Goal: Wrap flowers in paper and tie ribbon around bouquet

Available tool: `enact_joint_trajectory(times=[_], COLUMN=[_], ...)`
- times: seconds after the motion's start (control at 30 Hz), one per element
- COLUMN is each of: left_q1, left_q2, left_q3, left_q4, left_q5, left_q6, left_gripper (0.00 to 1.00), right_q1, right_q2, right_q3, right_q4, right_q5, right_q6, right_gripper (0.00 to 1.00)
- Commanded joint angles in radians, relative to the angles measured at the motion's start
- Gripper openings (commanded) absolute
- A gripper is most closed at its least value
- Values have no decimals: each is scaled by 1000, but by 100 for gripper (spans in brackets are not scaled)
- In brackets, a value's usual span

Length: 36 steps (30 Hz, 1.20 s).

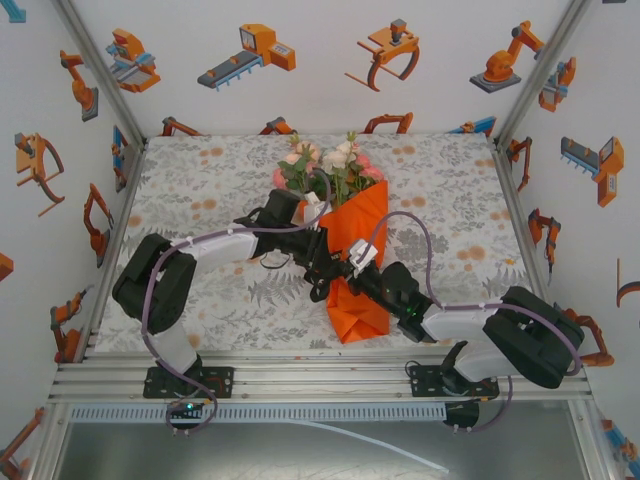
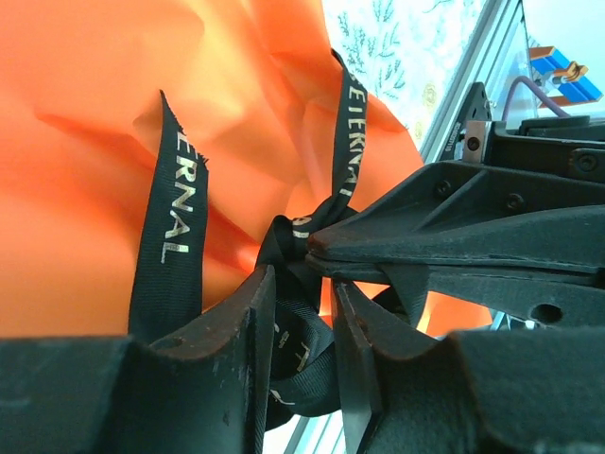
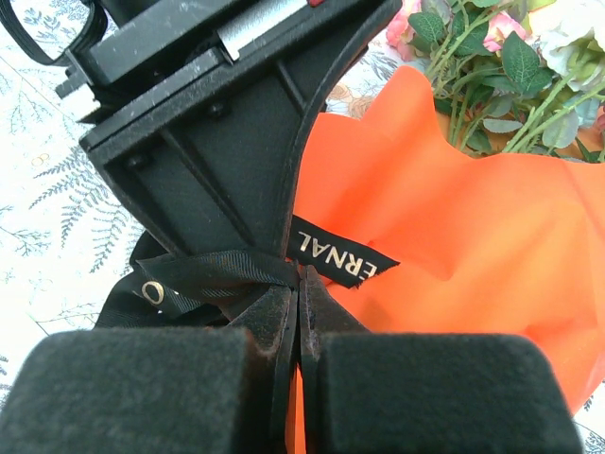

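Observation:
The bouquet lies in the middle of the table, with the flowers (image 1: 325, 165) (image 3: 510, 57) pointing away and the orange paper (image 1: 358, 300) (image 2: 85, 142) (image 3: 473, 236) wrapped round the stems. A black ribbon (image 2: 175, 218) (image 3: 340, 253) with gold letters is knotted at the cone's left side. My right gripper (image 3: 299, 274) (image 1: 340, 268) is shut on the ribbon at the knot, and its tip (image 2: 314, 248) shows in the left wrist view. My left gripper (image 2: 302, 307) (image 1: 318, 260) meets it there, jaws partly apart with a slack loop of ribbon between the fingers (image 2: 250, 322).
A leaf-print tablecloth (image 1: 200, 200) covers the table. Aluminium frame rails run along the near edge (image 1: 300, 375) and up both sides (image 1: 110, 240). White walls with orange robot cartoons (image 1: 250, 55) close in the back and sides. Purple-grey cables (image 1: 410, 230) arc over both arms.

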Motion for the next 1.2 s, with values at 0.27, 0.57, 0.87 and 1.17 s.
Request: enact_joint_trajectory(times=[0.27, 0.57, 0.87, 1.17], left_q1=[-17, -18, 9, 32], left_q2=[21, 3, -76, -98], left_q3=[7, 8, -6, -14], left_q4=[0, 7, 100, 131], left_q5=[19, 20, -4, -33], left_q6=[54, 51, -42, -77], left_gripper=[31, 0, 0, 0], right_q1=[3, 3, 5, 21], right_q2=[-14, -14, -69, -182], right_q3=[-3, -8, -59, -112], right_q4=[56, 55, -17, -220], right_q5=[8, 17, -42, -107], right_q6=[10, 9, 31, 82], right_gripper=[0, 0, 0, 22])
